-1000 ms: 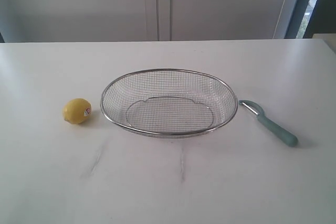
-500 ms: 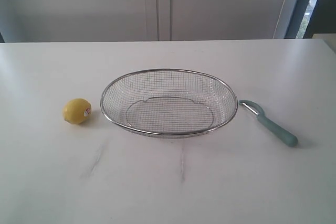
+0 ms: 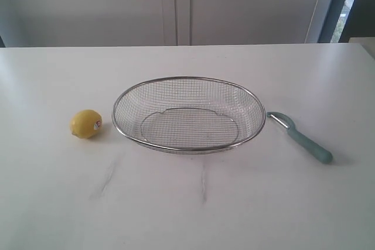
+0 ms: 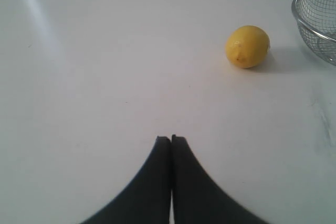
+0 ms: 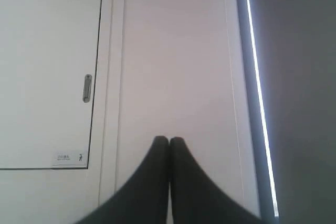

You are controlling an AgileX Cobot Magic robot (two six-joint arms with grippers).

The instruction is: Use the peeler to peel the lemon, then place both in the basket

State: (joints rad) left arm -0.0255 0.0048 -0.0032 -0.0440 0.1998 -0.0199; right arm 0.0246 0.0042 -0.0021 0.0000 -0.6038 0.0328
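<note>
A small yellow lemon (image 3: 86,124) with a red-and-white sticker lies on the white table, just left of the wire basket (image 3: 188,80). The teal-handled peeler (image 3: 300,137) lies flat to the basket's right, its metal head towards the basket. Neither arm shows in the exterior view. In the left wrist view my left gripper (image 4: 171,139) is shut and holds nothing, hovering over bare table with the lemon (image 4: 247,46) well ahead and the basket's rim (image 4: 300,17) at the frame's edge. My right gripper (image 5: 169,140) is shut and empty, facing a white wall.
White cabinet doors (image 3: 176,4) stand behind the table's far edge. The right wrist view shows a door panel with a small metal handle (image 5: 86,88) and a bright vertical strip (image 5: 254,77). Faint grey streaks (image 3: 108,175) mark the table near the front.
</note>
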